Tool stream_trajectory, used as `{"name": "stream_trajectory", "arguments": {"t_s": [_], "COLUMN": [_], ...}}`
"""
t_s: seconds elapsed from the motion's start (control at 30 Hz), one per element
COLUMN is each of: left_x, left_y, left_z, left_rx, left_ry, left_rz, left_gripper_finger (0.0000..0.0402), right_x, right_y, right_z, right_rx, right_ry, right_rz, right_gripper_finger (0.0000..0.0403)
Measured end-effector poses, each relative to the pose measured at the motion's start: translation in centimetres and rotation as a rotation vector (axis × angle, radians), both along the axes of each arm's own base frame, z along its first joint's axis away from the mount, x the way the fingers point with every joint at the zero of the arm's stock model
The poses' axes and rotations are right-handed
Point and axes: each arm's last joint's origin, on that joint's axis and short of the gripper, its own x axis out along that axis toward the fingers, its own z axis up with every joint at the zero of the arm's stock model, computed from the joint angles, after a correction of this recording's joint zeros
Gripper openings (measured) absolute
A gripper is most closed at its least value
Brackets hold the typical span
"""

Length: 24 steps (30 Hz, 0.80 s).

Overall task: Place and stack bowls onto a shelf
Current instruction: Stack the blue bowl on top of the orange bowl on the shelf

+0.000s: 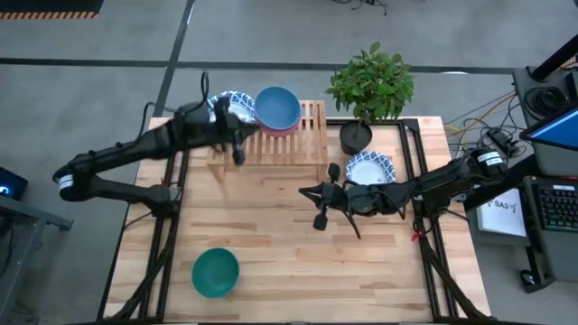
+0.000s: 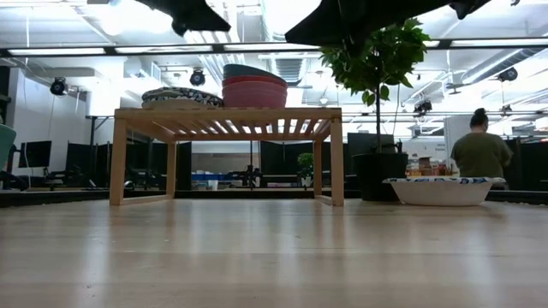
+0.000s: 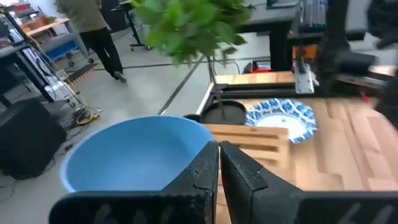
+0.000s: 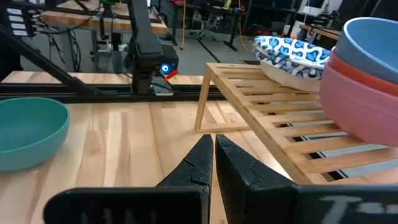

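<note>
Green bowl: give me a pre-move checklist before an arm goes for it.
1. Green bowl sits alone and upright near the table's front left: ok.
2. Left gripper shut and holding nothing, above the shelf: ok.
3. Right gripper shut and holding nothing, over mid-table: ok, but it must open before grasping.
4. Stack on the shelf, blue bowl on top of red and pink, isn't level at the top: not ok.
5. Patterned bowl remains on the table by the plant pot: not ok, not yet shelved.
6. Room on the shelf's right end: ok.
</note>
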Motion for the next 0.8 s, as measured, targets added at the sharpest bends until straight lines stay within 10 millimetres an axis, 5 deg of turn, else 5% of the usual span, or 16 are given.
{"name": "stream_trajectory", "arguments": {"t_s": [0.3,0.8], "left_x": [1.3,2.8], "left_y": [7.1,9.1], "left_z": [-1.0,-3.1], "left_rx": [-0.114,-0.246], "left_ry": [0.029,0.073], "left_rz": [0.034,0.075], "left_gripper_finger": [0.0,0.0], "right_x": [0.1,0.1], "right_y": [0.0,0.0], "right_z": [0.3,0.2], "right_rx": [-0.02,-0.022], "right_ry": [-0.019,-0.014], "right_rz": [0.003,0.004], "right_gripper_finger": [0.0009,0.0009]}}
